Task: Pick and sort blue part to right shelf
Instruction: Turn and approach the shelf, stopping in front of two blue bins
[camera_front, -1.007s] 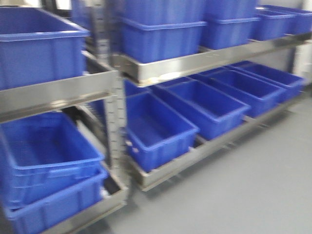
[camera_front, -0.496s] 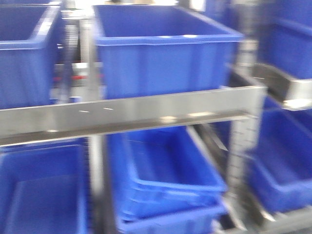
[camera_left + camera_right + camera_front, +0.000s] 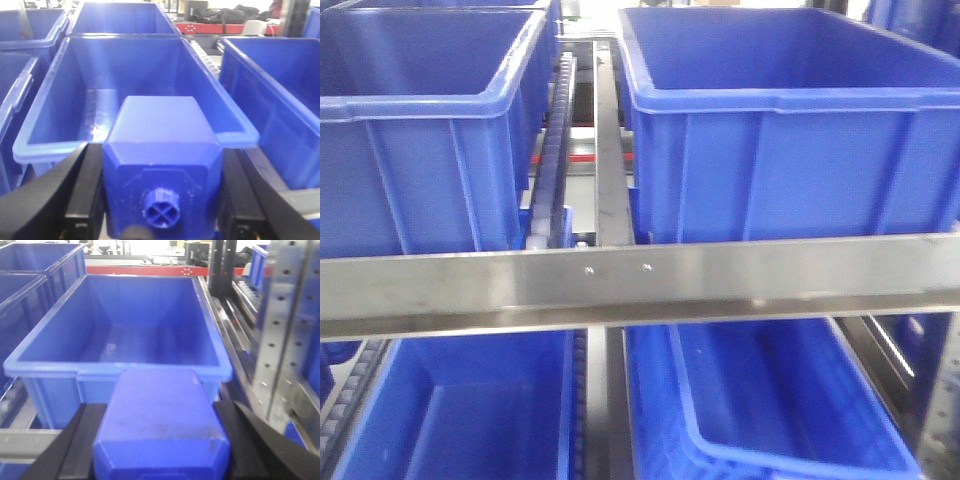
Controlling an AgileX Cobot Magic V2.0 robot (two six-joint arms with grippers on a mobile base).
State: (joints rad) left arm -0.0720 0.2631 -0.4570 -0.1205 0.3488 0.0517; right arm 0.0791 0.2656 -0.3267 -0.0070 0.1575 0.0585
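Our left gripper (image 3: pixel 162 187) clamps a squat blue block (image 3: pixel 160 130) with a small round knob. Our right gripper (image 3: pixel 160 440) pinches the blue part (image 3: pixel 157 405) by its flat sides, before a bin (image 3: pixel 50 366) on the right shelf (image 3: pixel 640 280). We judge it rigid, light and slick, so the flat flanks grip best.

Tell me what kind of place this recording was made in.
Probably a warehouse or factory parts-sorting area. A stainless-steel rack with a flat front rail and roller tracks carries large open-top blue bins on two levels. The left gripper holds a blue block; the right gripper holds another.
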